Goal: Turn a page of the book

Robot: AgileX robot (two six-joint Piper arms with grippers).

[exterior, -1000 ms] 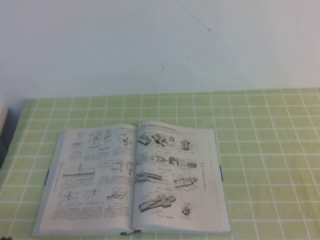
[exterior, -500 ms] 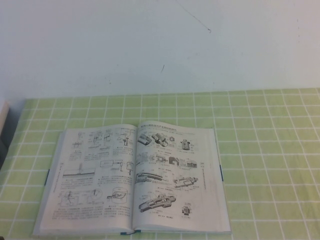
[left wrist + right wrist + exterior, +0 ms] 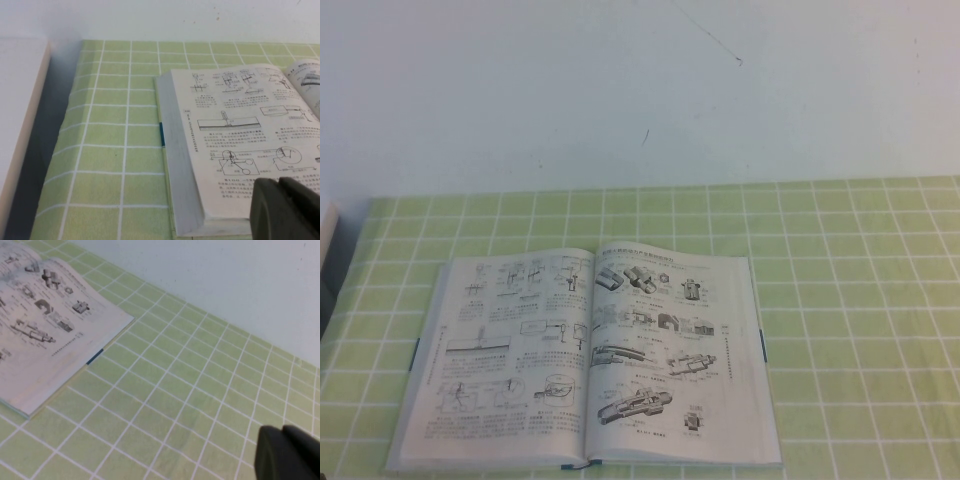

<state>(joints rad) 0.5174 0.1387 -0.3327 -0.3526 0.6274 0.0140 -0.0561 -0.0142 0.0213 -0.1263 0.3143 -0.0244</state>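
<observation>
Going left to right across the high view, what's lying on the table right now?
Green checked tablecloth → the book's left leaf with pale sketches → the page with dark machine drawings → bare tablecloth again. Neither gripper shows here.

Open book [image 3: 590,360] lying flat on the green checked tablecloth [image 3: 860,300], spine running from the near table edge toward the wall, both leaves level. Right-hand page [image 3: 670,350] with dark machine drawings lies flat, its outer edge unobstructed; bare cloth extends from it to the robot's right and toward the pale wall [image 3: 640,90]. Left of the book a narrow cloth strip ends at a white block [image 3: 20,125] beyond the table edge. Left gripper [image 3: 286,210] hangs near the book's left-hand corner; right gripper [image 3: 287,452], fingers together, hangs over bare cloth, well apart from the book.
</observation>
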